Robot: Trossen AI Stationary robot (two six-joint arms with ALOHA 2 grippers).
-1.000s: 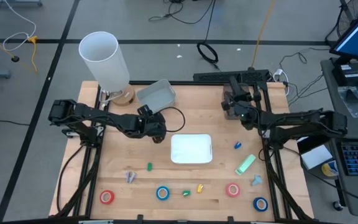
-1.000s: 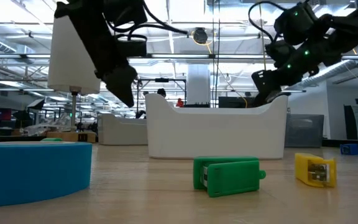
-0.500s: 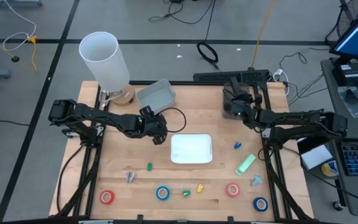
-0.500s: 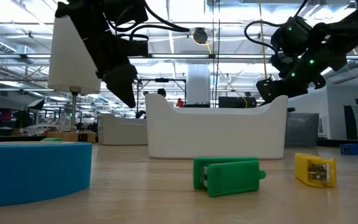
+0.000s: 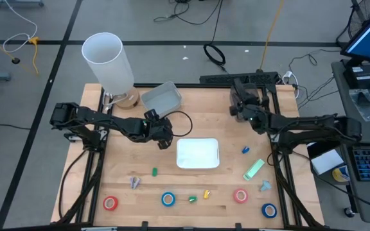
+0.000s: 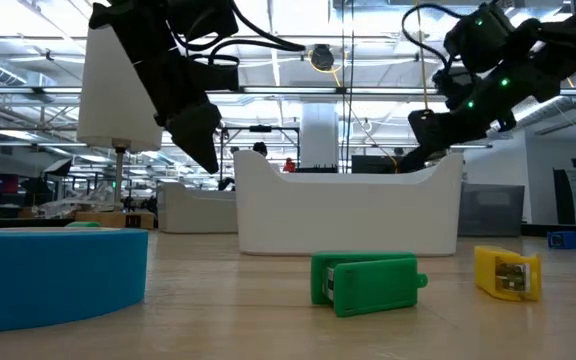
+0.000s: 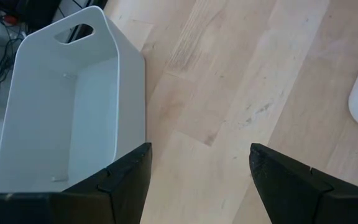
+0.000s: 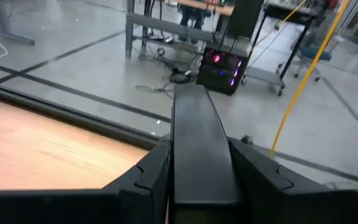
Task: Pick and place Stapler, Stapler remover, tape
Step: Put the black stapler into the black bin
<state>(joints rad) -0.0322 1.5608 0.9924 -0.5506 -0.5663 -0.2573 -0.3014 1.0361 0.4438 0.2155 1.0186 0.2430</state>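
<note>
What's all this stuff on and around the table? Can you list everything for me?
Tape: four, two red, two blue, front edge.
Small pieces: six, green, yellow, blue, blue-grey, grey, front half.
Block: one, pale green, front right.
Tray: one, white, centre.
Bins: two, grey-white, dark grey, back.
Tube: one, white, back left corner.
Table: one, wood.
Bar: one, black, in right claw.
Left claw: open, beside bin.
Right claw: shut on bar, back right.
</note>
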